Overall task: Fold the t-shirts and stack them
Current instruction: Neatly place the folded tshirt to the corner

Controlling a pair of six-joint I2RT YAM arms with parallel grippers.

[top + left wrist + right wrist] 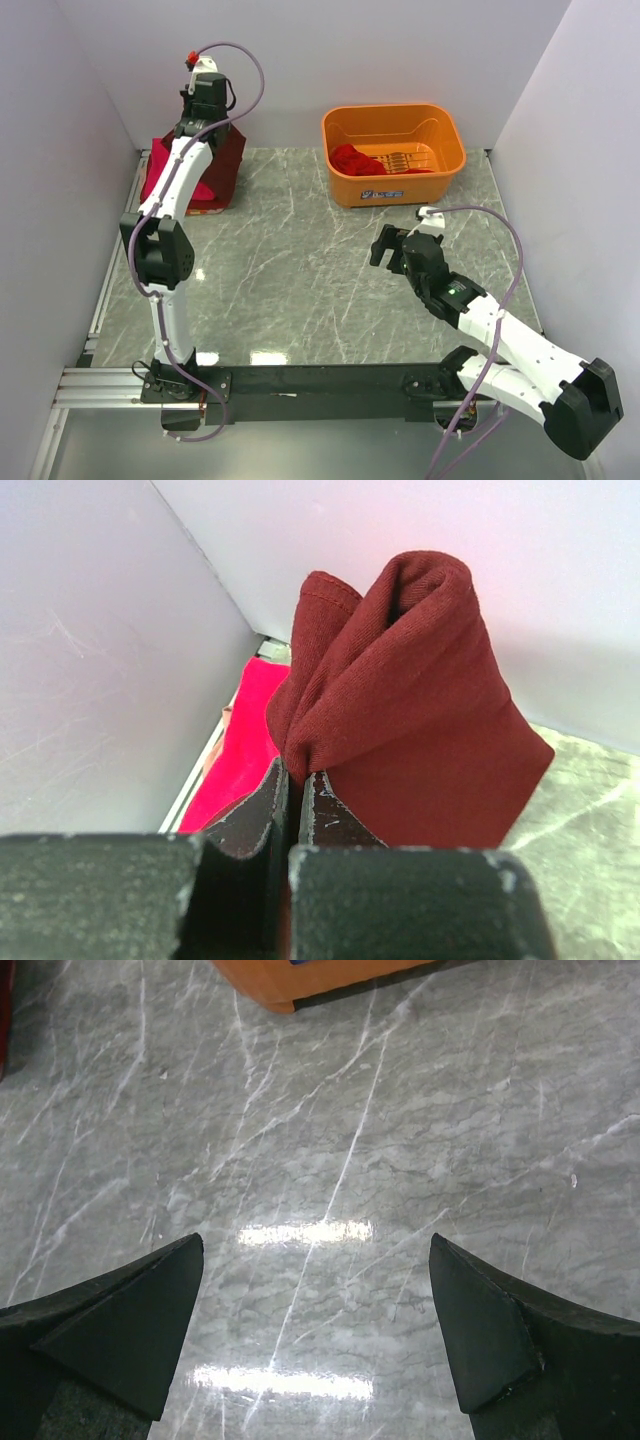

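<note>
Nearest the arm bases, the right tool (315,1250) hangs over the grey marbled worktop (300,270) with its fingers spread wide and nothing between them. Farther back, in the far left corner, the left tool (295,775) is clenched on a bunched fold of the dark maroon t-shirt (420,730), which rises in a peak above the pink-red t-shirt (240,740) lying flat by the wall. At the far right, a red t-shirt (355,158) sits crumpled inside the orange basket (440,170).
</note>
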